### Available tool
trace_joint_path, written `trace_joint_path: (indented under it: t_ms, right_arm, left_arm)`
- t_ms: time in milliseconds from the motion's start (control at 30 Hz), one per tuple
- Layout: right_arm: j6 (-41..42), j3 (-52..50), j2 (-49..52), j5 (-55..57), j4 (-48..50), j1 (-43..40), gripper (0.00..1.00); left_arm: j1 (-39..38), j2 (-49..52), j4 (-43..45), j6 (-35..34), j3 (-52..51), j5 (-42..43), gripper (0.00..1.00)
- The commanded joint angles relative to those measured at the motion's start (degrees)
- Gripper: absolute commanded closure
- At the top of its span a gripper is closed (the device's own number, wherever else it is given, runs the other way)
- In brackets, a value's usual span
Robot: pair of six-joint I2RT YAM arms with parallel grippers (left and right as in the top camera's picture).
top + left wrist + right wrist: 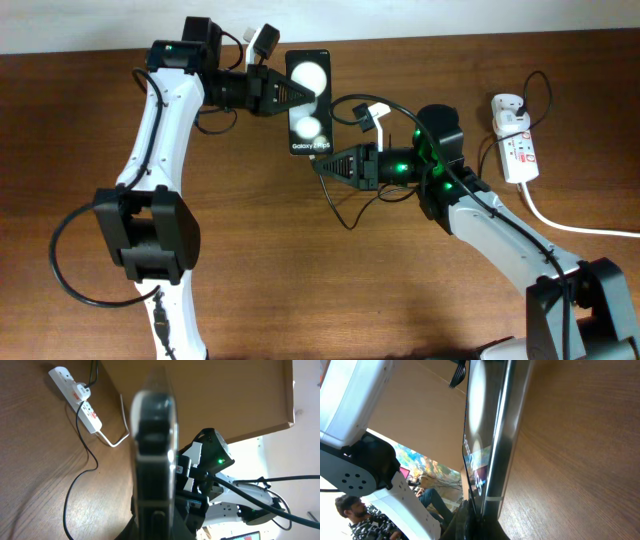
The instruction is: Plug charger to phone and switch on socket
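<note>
Looks like the plugging-in step, with the switch not yet dealt with. Left end effector [288, 95] closed on one long edge of phone [309, 100], screen up; lifted clear of worktop [300, 290]. Right end effector [322, 164] narrowed to a point right at the lettered short end of phone, probably pinching the tip of charger [348, 222], though the tip itself is hidden.

Calls next for squaring the tip to the port on that short end and pushing straight in, with phone held firm against the push. Then reaching across to socket [518, 150], well apart at the right, and pressing its switch.

Phone: glossy black slab with a rounded shiny rim, likely slippery. Charger: thin, limp black cable in a loose loop near the right end effector, led off toward adapter [508, 108]. Socket: hard white plastic oblong, red markings, thick white cord trailing right. Worktop: matte dark wood grain.
</note>
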Motion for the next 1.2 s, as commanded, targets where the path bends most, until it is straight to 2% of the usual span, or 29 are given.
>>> trace_joint_path:
  t_ms: [0,300,867,967,1067,1167]
  right_arm:
    - [-0.5,0.3,0.0,3.5,0.9,-1.2,0.96]
    - [2.5,0.3,0.0,5.2,5.0,-0.2,0.96]
    - [4.4,0.3,0.0,8.5,5.2,1.3,0.96]
    - [4.4,0.3,0.0,6.6,5.2,1.2,0.96]
    - [4.4,0.3,0.0,4.7,5.2,1.2,0.96]
    - [5.1,0.3,0.0,5.3,5.0,1.2,0.96]
  left_arm:
    - [-1.5,-0.8,-0.5,0.3,0.6,0.9,1.00]
    - [-3.5,-0.8,-0.5,0.3,0.6,-0.7,1.00]
    - [-4.1,-0.8,-0.2,0.3,0.6,-0.6,1.00]
    - [-2.5,-0.8,0.3,0.3,0.6,0.2,1.00]
    - [1.6,-0.8,0.7,0.3,0.6,5.0,1.00]
    - [5.4,-0.8,0.7,0.2,0.6,5.3,1.00]
